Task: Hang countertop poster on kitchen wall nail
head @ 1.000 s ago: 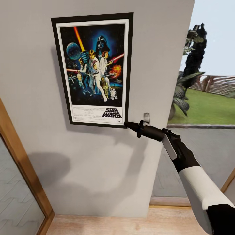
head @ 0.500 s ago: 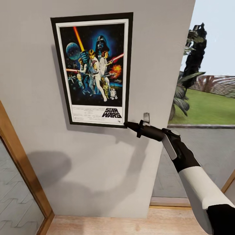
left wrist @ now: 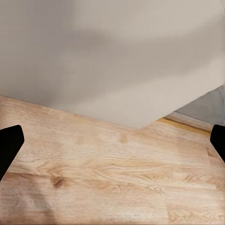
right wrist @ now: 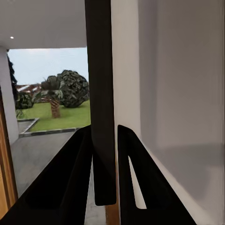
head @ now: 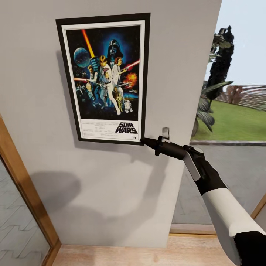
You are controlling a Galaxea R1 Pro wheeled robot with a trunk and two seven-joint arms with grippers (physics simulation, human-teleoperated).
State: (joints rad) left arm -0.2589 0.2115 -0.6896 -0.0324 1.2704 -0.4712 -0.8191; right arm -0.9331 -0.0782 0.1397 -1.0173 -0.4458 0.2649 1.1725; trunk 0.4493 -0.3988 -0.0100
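The poster (head: 105, 79) is just in front of the grey wall (head: 111, 192). The right hand (head: 142, 140) pinches its bottom corner. The left hand (left wrist: 112, 145) is wide open above the wood floor (left wrist: 108, 183).

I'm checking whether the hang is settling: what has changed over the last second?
The poster's upper left corner has swung slightly outward to the left in front of the wall, while its lower right corner stayed put. The right gripper stays shut on that lower right corner, the arm unmoved; in the right wrist view its fingers pinch the dark frame edge. Nothing was let go.
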